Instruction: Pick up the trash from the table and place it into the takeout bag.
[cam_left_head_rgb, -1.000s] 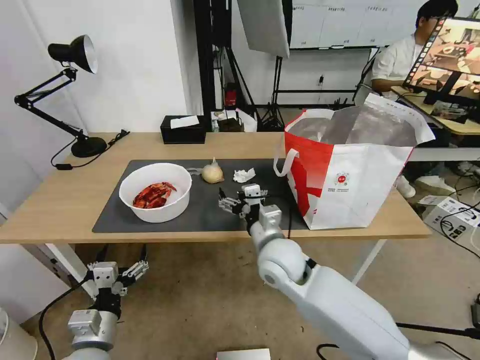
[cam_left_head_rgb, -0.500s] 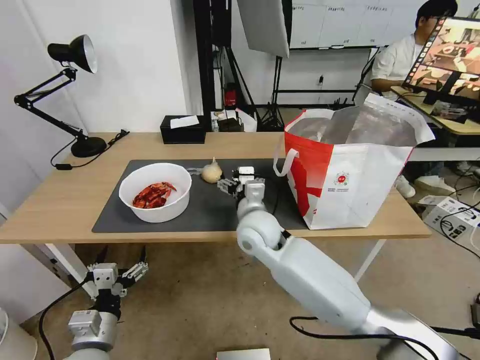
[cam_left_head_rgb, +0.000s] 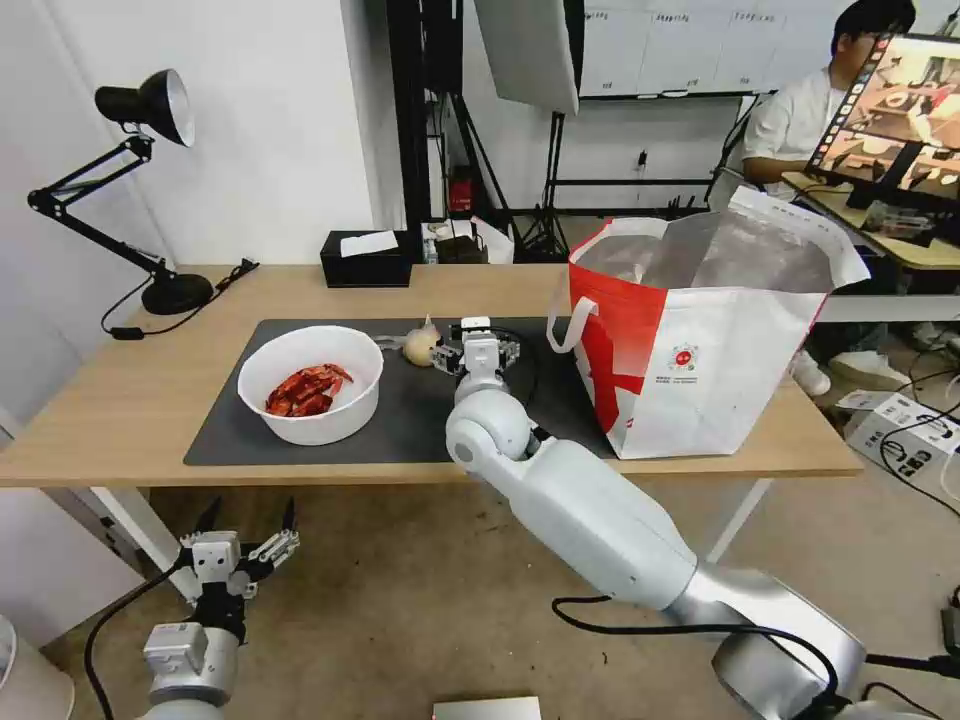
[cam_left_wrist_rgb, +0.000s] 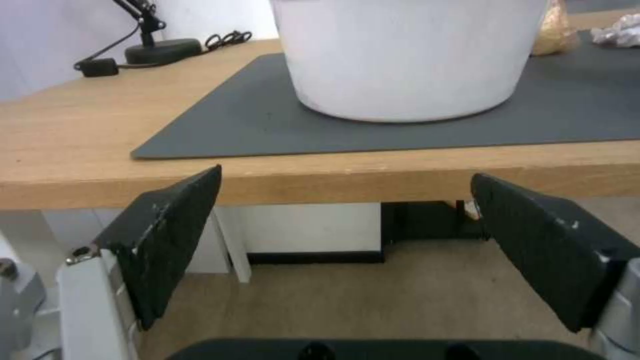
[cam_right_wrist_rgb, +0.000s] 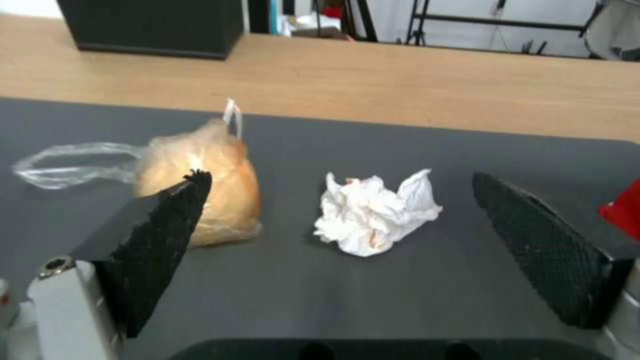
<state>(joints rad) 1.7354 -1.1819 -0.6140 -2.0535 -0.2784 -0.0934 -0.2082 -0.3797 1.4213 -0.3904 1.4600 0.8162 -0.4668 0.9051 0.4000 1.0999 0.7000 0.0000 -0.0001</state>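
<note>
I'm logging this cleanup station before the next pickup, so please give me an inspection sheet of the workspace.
Surface: table bears a dark mat.
Job's things: bowl of crayfish shells, knotted bag and crumpled tissue lie on the mat; takeout bag stands open at its right end.
Clutter: desk lamp, black tissue box.
Grippers: right tool open, low over the mat, short of the tissue; left tool open below the table edge.
Cables: lamp cord on table.
Surroundings: monitor desk behind.
</note>
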